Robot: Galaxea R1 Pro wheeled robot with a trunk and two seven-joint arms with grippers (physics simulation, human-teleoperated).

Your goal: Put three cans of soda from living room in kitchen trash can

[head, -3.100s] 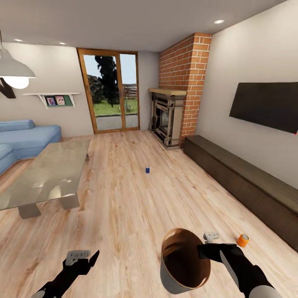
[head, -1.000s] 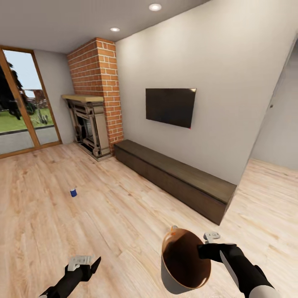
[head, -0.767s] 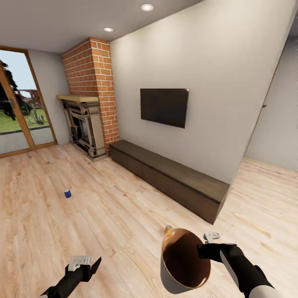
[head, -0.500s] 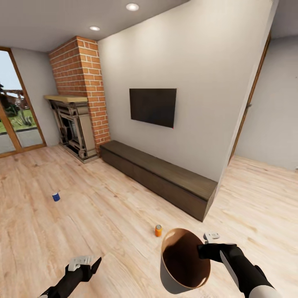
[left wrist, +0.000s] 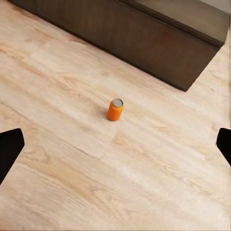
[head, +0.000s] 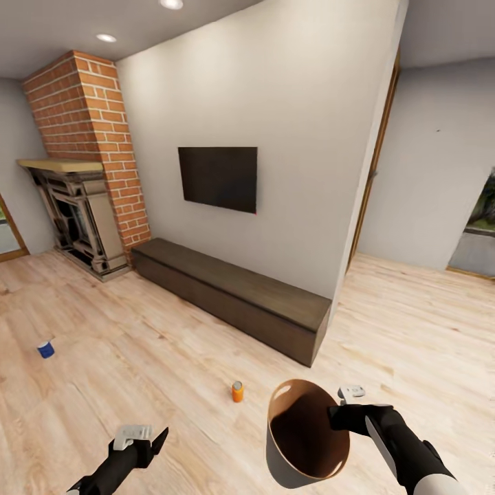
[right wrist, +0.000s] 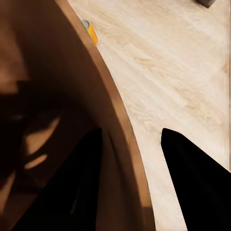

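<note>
My right gripper [head: 335, 417] is shut on the rim of the tash can [head: 302, 450], a pale bucket with a copper-brown inside, held low in front of me. In the right wrist view the rim [right wrist: 126, 144] runs between my fingers [right wrist: 192, 187]. An orange can of soda [head: 237, 392] stands upright on the wood floor just left of the bin, also seen at can [left wrist: 115, 109] and can [right wrist: 90, 30]. A dark blue can [head: 45, 349] stands far to the left. My left gripper [head: 139, 436] hangs open and empty, with the fingertips [left wrist: 9, 150] wide apart.
A long dark low bench [head: 234, 292] runs along the wall under a black TV [head: 218, 177]. The brick fireplace [head: 75, 213] stands at the back left. A doorway [head: 412, 275] opens past the wall's end on the right, over open wood floor.
The view has swung to the right, so the room slid left. The orange can came out from behind the bin. Both arms keep the same pose.
</note>
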